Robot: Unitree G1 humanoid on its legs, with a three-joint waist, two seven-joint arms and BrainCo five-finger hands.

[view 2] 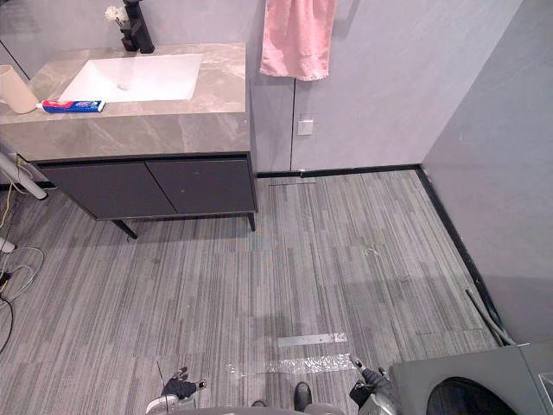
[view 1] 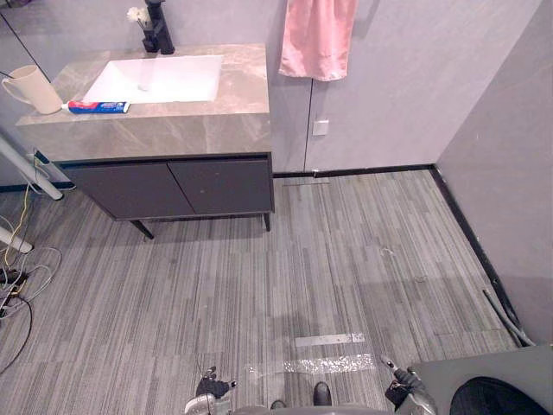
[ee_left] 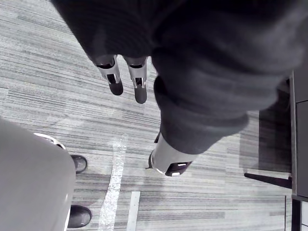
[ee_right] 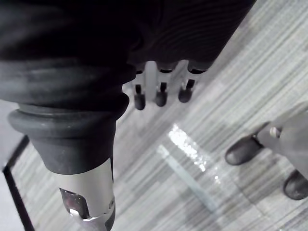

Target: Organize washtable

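Zero items touched. Looking at counter (view 1: 173,130) far ahead and left of both hands, sink (view 1: 160,78) sunk into it, pink towel (view 1: 317,39) on wall further right, cup (view 1: 33,89) and toothpaste tube (view 1: 98,107) at far-left edge. Holding nothing in left hand (ee_left: 114,77) or right hand (ee_right: 161,89), fingers loose, fully spread. Probably approach step; next, need to walk closer before reaching for tube.
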